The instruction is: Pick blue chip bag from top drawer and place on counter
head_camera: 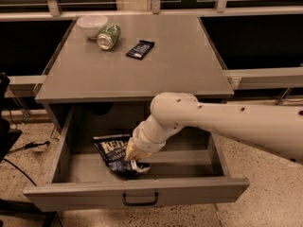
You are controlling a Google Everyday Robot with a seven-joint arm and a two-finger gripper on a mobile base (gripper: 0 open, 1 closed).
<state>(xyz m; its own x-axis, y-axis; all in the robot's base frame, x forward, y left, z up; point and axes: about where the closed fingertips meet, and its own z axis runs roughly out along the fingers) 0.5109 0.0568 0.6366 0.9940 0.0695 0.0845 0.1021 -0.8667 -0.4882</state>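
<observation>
The top drawer [137,195] is pulled open, its dark handle centred on the front panel. The blue chip bag [113,151] lies inside at the left-middle, navy foil with white lettering, crumpled at its right end. My gripper [134,157] reaches down into the drawer from the right on a white arm. It is shut on the bag's crumpled right edge, and the bag rests on the drawer floor. The counter [175,65] is the grey top above the drawer.
On the counter's far left stand a white bowl [92,24] and a green can on its side [108,36], and a small dark snack bar wrapper [140,49] lies nearer the middle. A railing and dark panels run behind the cabinet. Cables lie on the speckled floor at the left.
</observation>
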